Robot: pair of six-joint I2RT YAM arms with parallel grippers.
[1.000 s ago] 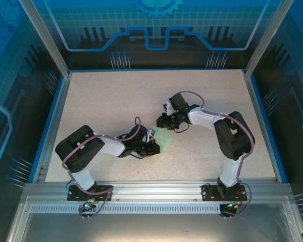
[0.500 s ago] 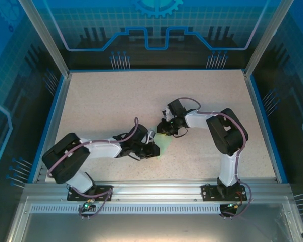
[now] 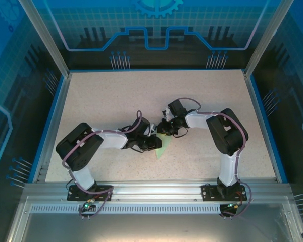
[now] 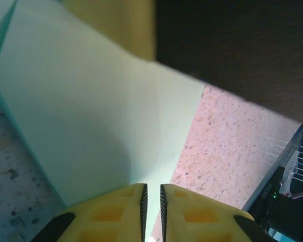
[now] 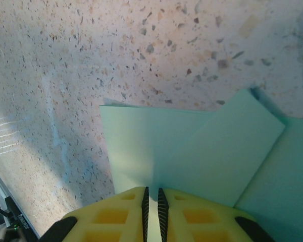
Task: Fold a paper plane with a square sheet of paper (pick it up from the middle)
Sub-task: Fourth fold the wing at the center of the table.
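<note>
The pale mint-green sheet of paper (image 3: 160,149), folded into overlapping flaps, lies at the middle of the speckled table, its narrow tip pointing toward the near edge. My left gripper (image 3: 156,142) is slightly open over its near-left part; in the left wrist view the paper (image 4: 91,116) runs into the thin slit between the yellow fingers of this gripper (image 4: 152,187). My right gripper (image 3: 163,132) is slightly open at the far part. In the right wrist view the paper's layered flaps (image 5: 192,146) enter the slit of that gripper (image 5: 152,190). The two grippers nearly touch.
The speckled tabletop (image 3: 116,101) has a blue raised border (image 3: 54,121) on the left, right and far sides. An aluminium rail (image 3: 151,189) carrying both arm bases lies along the near edge. Open table surrounds the paper on all sides.
My left gripper has moved up and right over the paper, closer to the right gripper, and its elbow has swung back inward. The right arm lowered its gripper and now holds still.
</note>
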